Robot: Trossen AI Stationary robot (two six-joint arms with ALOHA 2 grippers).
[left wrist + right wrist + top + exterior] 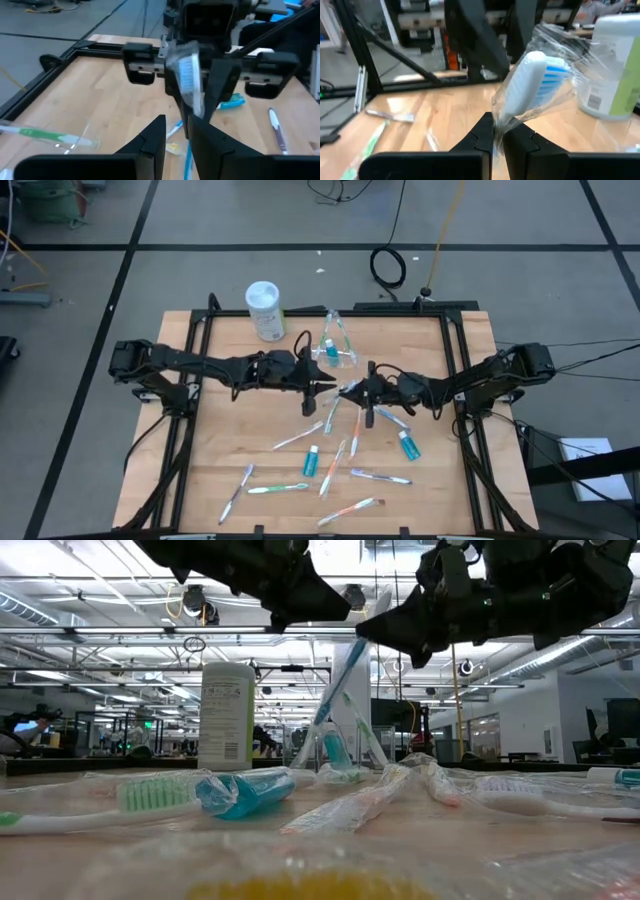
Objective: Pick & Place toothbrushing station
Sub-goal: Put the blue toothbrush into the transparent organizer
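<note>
Handoff mid-air: both pincers meet over tabletop centre with one wrapped toothbrush [535, 82] between them.
Right pincer [352, 392] is clamped just below the bristle head; handle slants down by left pincer [322, 388], whose jaws stand narrow around the brush, contact unclear. Clear cup [338, 340] sits just beyond on the far side, upright and holding a few brushes; left arm is nearer. Brush is slim, blue-bristled, crinkly film.

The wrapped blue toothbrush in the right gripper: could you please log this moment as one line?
right gripper: shut on wrapped blue toothbrush, mid-table | left gripper: slightly open, facing it, holding nothing | clear cup: holds some items
</note>
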